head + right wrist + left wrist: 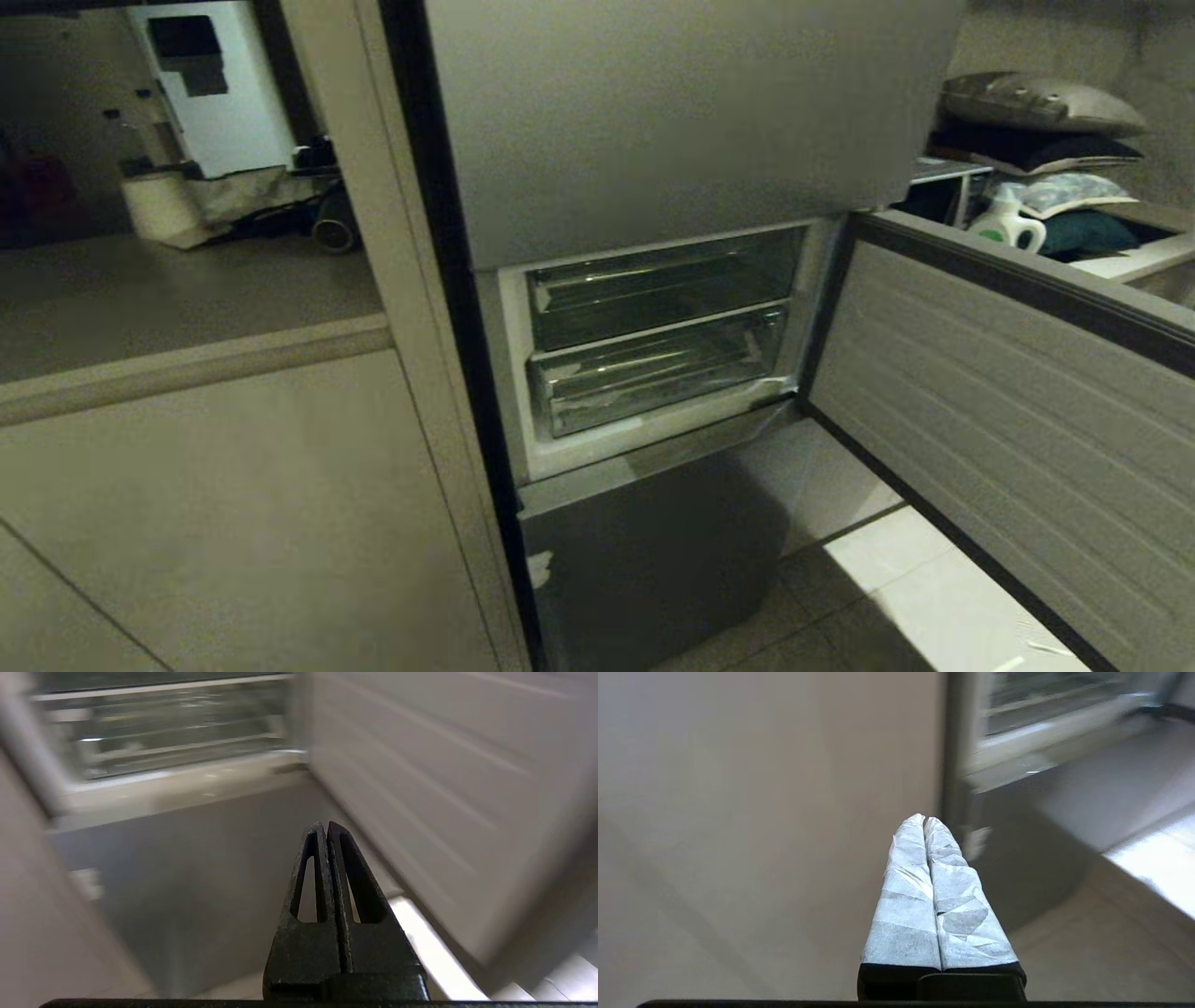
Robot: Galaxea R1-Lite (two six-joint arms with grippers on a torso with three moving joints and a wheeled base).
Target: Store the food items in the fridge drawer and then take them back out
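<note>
Ahead, fridge door swung open rightward; left claw, right claw both closed, empty.

No legible text, label, brand, number or sign on any surface in the three views; the white plastic detergent jug with green label on the shelf to the right of the grey steel fridge carries markings too small to read.
</note>
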